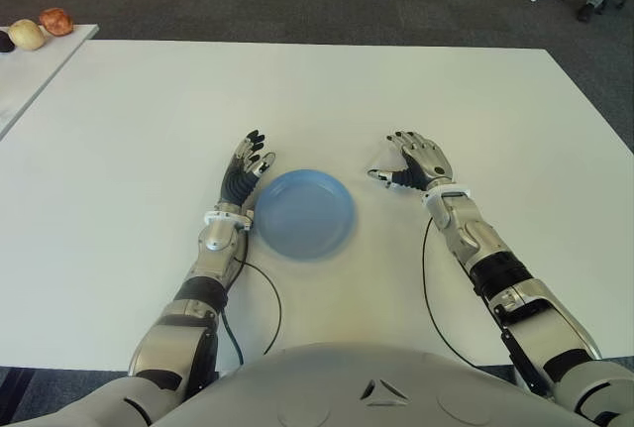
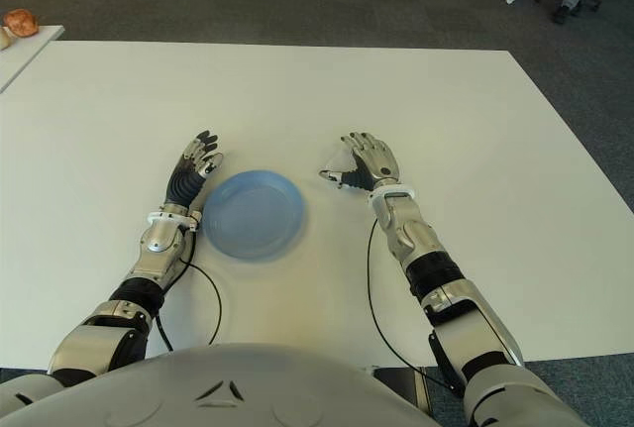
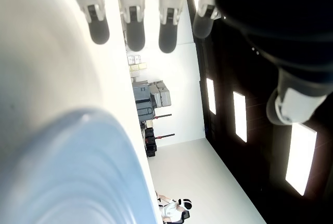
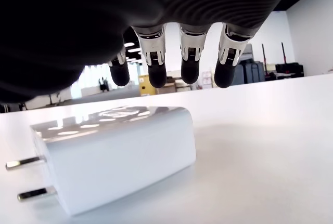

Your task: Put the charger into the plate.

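While our right hand hovers over the charger, its fingers hang spread and slightly bent above the white block, and we see a gap between the fingertips and the charger's top in the right wrist view, so the hand holds nothing. We find the charger lying flat on the white table, directly under our right palm, with its two metal prongs pointing sideways, level with the tabletop. From the head views only a pale corner of it peeks out at the thumb side of the right hand, toward the blue plate.

We see the plate just beyond that thumb side, between our two hands, apart from the charger and with nothing in it. Our left hand shows at the plate's other edge, close against its rim, fingers straight and spread, gripping nothing; in its wrist view the plate's rim curves at the lower left, well clear of the fingertips. We cannot tell whether the left hand touches the plate.

A black cable trails across the table from our left forearm, and another runs along beside our right forearm.
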